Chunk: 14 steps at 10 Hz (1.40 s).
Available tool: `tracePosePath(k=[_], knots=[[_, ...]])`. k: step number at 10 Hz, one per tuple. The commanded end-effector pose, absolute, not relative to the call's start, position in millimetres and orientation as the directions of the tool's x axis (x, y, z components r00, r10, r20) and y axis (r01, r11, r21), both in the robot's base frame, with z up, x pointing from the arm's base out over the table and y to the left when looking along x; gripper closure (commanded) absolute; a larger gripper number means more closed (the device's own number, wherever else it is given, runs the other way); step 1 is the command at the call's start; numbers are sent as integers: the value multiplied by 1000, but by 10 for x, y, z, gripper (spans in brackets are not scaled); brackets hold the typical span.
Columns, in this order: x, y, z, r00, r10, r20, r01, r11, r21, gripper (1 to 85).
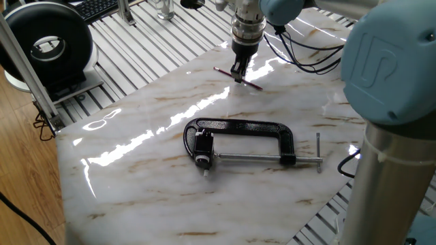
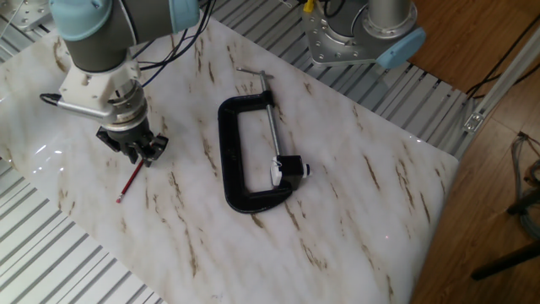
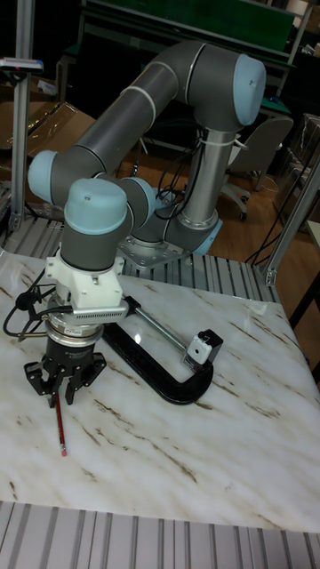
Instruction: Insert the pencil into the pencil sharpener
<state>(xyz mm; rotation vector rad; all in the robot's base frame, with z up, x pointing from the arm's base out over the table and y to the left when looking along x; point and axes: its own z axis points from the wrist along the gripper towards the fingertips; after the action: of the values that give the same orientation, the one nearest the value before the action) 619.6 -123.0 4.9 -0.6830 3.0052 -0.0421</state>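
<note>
The other fixed view shows the pencil (image 2: 129,182) lying flat on the marble table (image 2: 354,194), near the table's edge, well apart from everything else on the slab. Its upper end runs under the gripper (image 2: 135,154), which hangs directly over it with its fingers pointing down on either side of the shaft. The jaws stand slightly apart around the pencil; whether the pads already touch it cannot be told from any of the views. In the tall fixed view the pencil (image 3: 60,428) lies nearly in line with the camera, its lower end free and its upper end hidden between the fingers of the gripper (image 3: 63,388).

The pencil sharpener (image 2: 291,169), a small black block with a pale end, sits at the screw end of a large black C-clamp (image 2: 232,152), apparently held between the clamp's jaw and its steel screw rod (image 2: 270,118). The clamp lies flat in the middle of the table, between the pencil and the far side.

In one fixed view the pencil (image 1: 251,85) lies beyond the clamp (image 1: 272,129), and the sharpener (image 1: 201,144) faces the near edge. A black round device (image 1: 48,44) stands off the table to the left. Dark cables (image 1: 306,61) trail across the marble behind the gripper (image 1: 238,73).
</note>
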Motion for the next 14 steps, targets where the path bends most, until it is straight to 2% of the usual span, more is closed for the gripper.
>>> tracePosePath(k=[1,14], knots=[[6232,-1239,27,-898,-436,-60,-435,900,-32,557],[6263,-1209,-11,-904,-421,-71,-421,907,-19,593]])
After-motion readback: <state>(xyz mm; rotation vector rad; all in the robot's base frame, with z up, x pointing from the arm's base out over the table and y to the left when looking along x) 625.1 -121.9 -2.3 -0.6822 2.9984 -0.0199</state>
